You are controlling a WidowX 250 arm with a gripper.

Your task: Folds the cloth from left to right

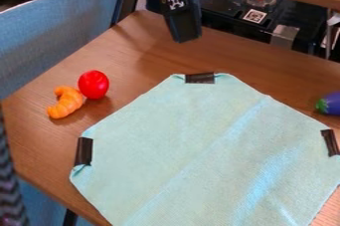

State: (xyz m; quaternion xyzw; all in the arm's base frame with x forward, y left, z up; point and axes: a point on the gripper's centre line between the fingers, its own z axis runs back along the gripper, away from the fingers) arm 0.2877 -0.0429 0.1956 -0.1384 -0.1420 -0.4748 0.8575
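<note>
The gripper hangs at the top centre, above the back part of the table and behind the cloth, apart from it. The light teal cloth lies spread out over the middle and front of the table, with a faint crease running diagonally across it. Strips of black tape mark its back, left and right corners, which look tucked or folded in there. Its front part runs out of the view at the bottom edge.
On the wooden table, a red ball-like object and an orange croissant-shaped toy sit left of the cloth. A purple toy with a green end lies at the right edge. Dark equipment stands behind the table.
</note>
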